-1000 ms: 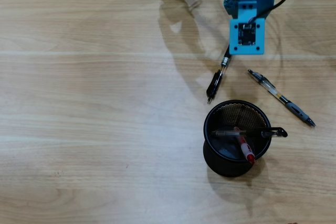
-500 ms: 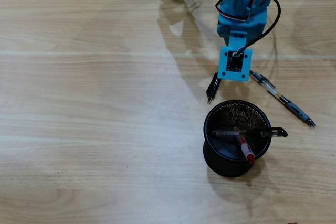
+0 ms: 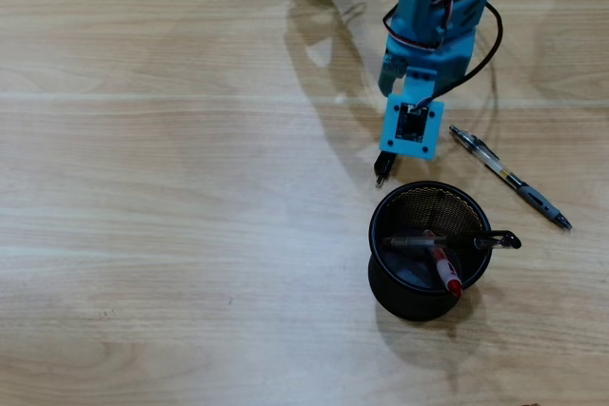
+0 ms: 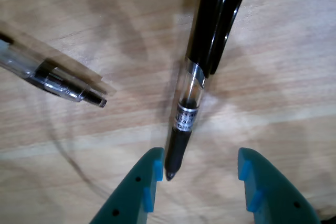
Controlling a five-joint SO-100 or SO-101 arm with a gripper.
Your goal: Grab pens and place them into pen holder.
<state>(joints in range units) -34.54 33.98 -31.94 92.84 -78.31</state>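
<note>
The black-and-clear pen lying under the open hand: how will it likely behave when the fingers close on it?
The black-and-clear pen looks rigid and light, so it should lift without bending. Its round, glossy barrel may roll or slip as the hand closes, though its clip could limit rolling. Its tip lies close to one finger, so an off-centre squeeze might pivot it.

From overhead, my arm [image 3: 428,35] covers most of the black pen [image 3: 381,170]. In my wrist view, that pen's top and the other pen [image 4: 50,77] run off the edges.
</note>
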